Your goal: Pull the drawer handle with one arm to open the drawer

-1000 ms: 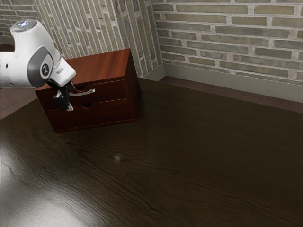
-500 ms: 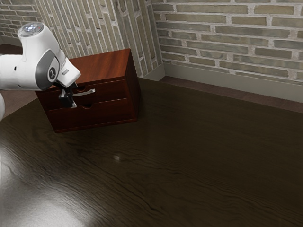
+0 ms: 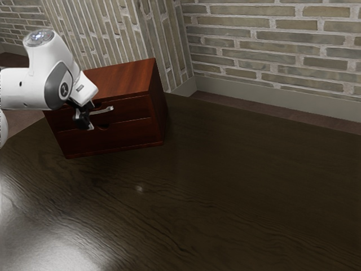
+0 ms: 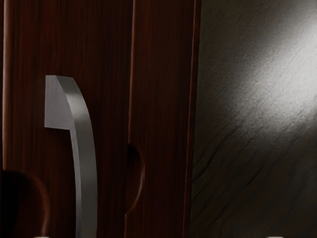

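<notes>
End effector (image 3: 83,119) at the drawer handle (image 3: 101,110), drawer (image 3: 131,107) not yet pulled out.

It hangs at the end of the silver handle nearer the exterior view's left, on the front of the red-brown chest (image 3: 127,76); whether it is apart or clamped on the bar cannot be told. The upper drawer that carries the handle sits flush with the lower drawer (image 3: 125,133). The chest stands on the dark bench (image 3: 225,186), near the brick wall (image 3: 271,39). From the wrist, the curved handle (image 4: 81,163) runs close under the hand, across the drawer front.
</notes>
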Controlling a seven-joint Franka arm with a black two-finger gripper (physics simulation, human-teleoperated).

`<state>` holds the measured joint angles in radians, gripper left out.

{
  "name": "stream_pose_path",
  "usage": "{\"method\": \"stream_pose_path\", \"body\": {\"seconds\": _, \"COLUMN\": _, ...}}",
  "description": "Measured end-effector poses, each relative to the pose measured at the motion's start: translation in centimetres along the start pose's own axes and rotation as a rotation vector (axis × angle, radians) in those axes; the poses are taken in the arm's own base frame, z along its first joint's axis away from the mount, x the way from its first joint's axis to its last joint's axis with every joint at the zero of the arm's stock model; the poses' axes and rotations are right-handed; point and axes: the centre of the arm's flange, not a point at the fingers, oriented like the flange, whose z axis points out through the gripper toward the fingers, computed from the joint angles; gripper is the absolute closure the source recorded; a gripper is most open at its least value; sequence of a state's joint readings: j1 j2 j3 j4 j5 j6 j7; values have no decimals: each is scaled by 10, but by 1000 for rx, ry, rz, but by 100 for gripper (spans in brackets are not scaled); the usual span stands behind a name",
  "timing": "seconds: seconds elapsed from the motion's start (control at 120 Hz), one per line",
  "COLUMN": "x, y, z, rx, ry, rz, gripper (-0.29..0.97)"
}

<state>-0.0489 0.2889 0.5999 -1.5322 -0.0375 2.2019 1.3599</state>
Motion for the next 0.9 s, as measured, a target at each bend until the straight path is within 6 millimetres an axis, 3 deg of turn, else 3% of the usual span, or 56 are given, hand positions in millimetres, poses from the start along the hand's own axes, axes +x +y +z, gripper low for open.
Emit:
{"method": "stream_pose_path", "body": {"seconds": 0.642, "x": 4, "y": 9, "z": 17, "rx": -38, "ry": -8, "rz": -14, "gripper": 11}}
{"method": "stream_pose_path", "body": {"seconds": 0.9, "x": -1, "y": 20, "z": 7, "rx": -61, "ry": 17, "rz": -29, "gripper": 16}}
